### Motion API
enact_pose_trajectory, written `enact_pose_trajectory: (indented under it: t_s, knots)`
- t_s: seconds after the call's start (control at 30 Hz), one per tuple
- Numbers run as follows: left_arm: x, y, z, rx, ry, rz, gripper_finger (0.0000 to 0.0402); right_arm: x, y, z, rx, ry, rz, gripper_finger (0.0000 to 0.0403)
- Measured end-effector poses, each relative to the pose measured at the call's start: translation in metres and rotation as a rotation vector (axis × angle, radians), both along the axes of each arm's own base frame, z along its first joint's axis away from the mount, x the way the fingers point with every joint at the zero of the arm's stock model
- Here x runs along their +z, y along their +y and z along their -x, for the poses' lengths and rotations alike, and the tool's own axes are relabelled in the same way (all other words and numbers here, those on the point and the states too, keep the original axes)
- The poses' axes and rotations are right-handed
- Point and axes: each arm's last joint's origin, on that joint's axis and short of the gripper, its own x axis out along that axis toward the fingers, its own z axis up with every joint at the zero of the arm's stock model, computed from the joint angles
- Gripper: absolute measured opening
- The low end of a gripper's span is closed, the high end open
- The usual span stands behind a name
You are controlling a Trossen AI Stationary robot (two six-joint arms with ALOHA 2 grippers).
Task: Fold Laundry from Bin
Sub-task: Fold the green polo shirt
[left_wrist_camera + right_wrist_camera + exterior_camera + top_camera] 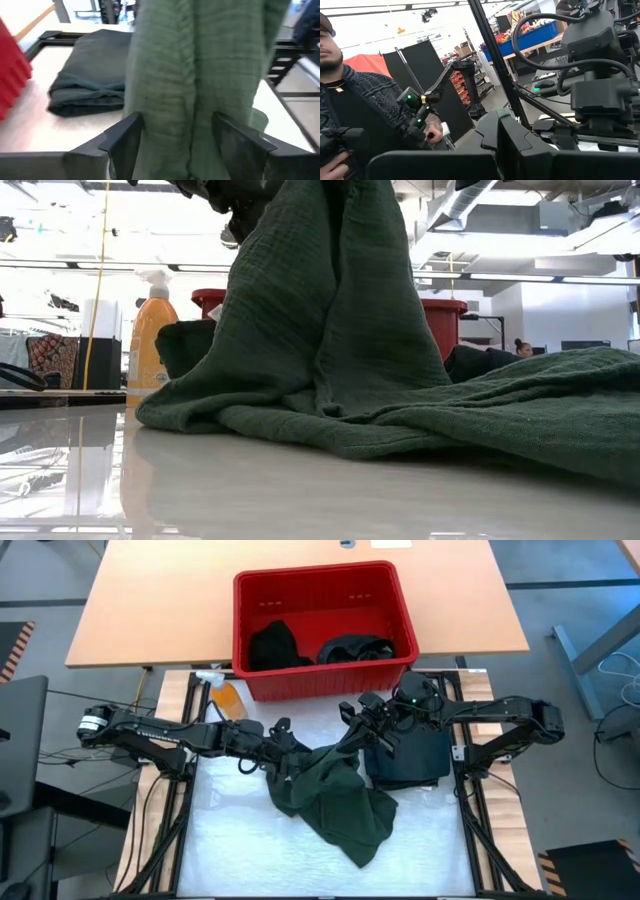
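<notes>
Two arms met over the middle of the desk (240,840), w/ the olive-green cloth (335,802) between them. Left gripper (290,745) sat at the cloth's left upper edge; in the left wrist view its fingers (125,140) stood apart w/ the hanging green fabric (200,75) running between them, not pinched. Right gripper (362,720) was up near the cloth's far right corner, closed; a dark green fold showed at its fingertips in the right wrist view (501,114), but can't tell if that was actually held.

Cloth rose to a peak in the low view (330,300) and spread across the desk toward the near right. A folded dark garment (410,758) lay flat just right of it, under the right arm. Red bin (322,630) stood at the far side, centre, w/ two dark garments inside: one on the left (275,645), one on the right (355,647). Orange spray bottle (228,695) stood just left of the bin's near corner.

A person (350,100) in dark clothes showed beyond the desk in the right wrist view.
</notes>
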Motion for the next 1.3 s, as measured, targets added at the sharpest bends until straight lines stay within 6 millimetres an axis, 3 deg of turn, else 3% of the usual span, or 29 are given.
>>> enact_pose_trajectory:
  t_s: [0.5,0.73,0.87,1.03,1.3]
  knots:
    - [-0.001,-0.003,0.000,0.116,0.000,-0.075,0.0241,0.000,0.000,0.000,-0.005,-0.001,0.001,0.0024]
    - [-0.020,-0.005,-0.019,0.134,0.024,-0.066,0.0241,0.000,-0.001,0.000,-0.009,-0.006,0.001,0.0024]
    - [-0.018,-0.003,-0.018,0.191,0.011,-0.070,0.0236,0.000,-0.001,0.000,-0.006,0.006,-0.017,0.0024]
    - [-0.006,0.000,-0.010,0.263,-0.026,-0.107,0.0180,0.000,-0.001,0.000,-0.005,0.009,-0.020,0.0024]
    - [0.004,0.006,0.004,0.346,-0.016,-0.155,0.0027,0.000,-0.001,0.000,-0.005,0.010,-0.020,0.0024]
